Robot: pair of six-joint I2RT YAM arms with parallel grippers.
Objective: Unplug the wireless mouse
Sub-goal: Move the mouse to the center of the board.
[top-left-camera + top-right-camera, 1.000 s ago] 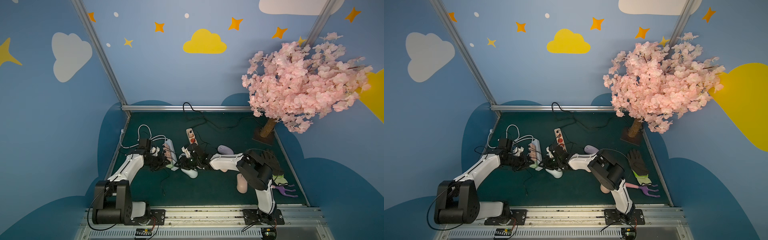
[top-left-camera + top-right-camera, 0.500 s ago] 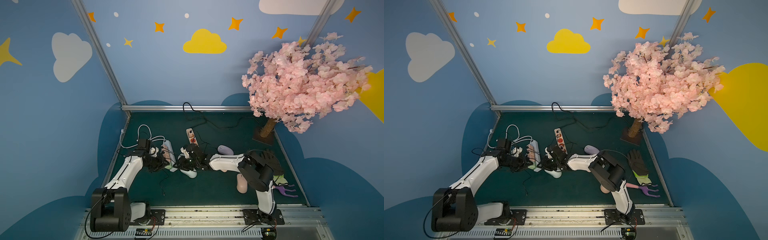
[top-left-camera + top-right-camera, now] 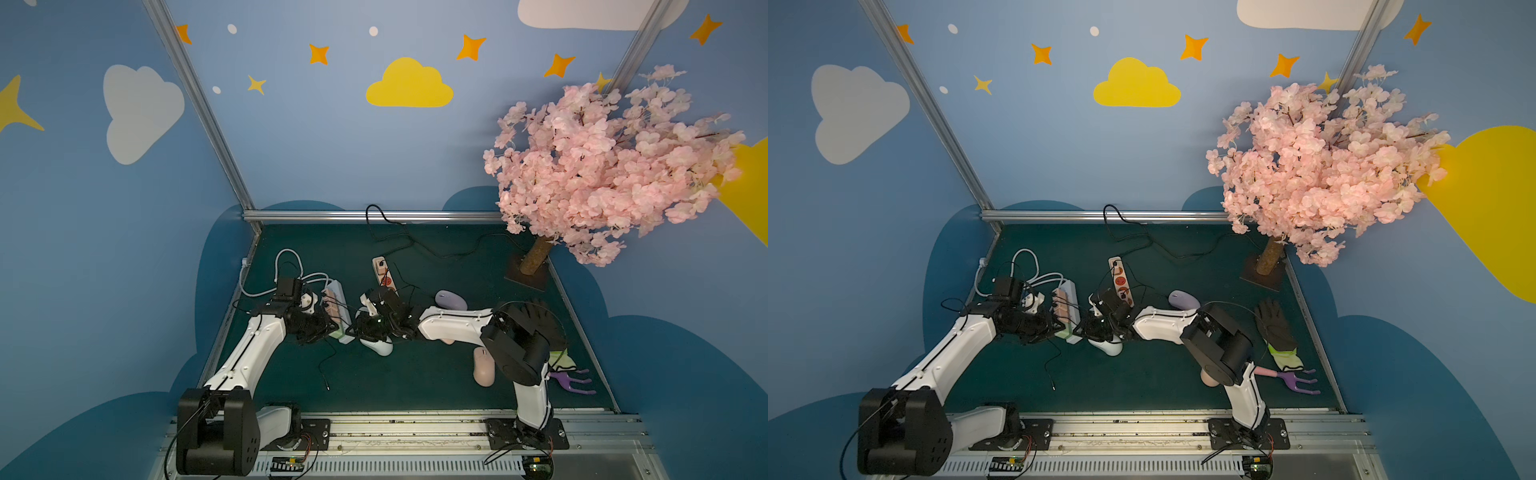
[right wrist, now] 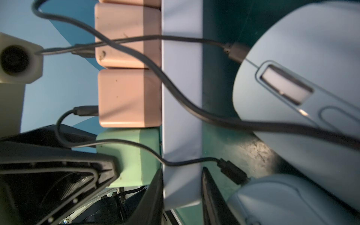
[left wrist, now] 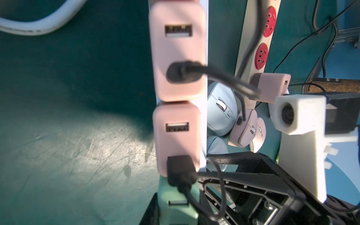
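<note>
While our left hand (image 5: pixel 175 213) pinches the mint-green plastic charger block (image 4: pixel 134 155) and our right hand (image 4: pixel 182 202) clamps the white plastic power strip (image 4: pixel 182 97), the thin black cable (image 4: pixel 231 171) sits plugged into the pale blue wireless mouse (image 4: pixel 292 198) beside the strip. We judge the unplugging not yet done.

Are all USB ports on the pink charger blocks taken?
No, one pink plastic charger block has an empty USB port beside its black cable.

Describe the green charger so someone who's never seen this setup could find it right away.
On the dark green mat, find the white power strip carrying a row of block chargers. The green charger sits at the end opposite the strip's thick white cord. It is the only mint-green block; its neighbours are pink chargers.
</note>
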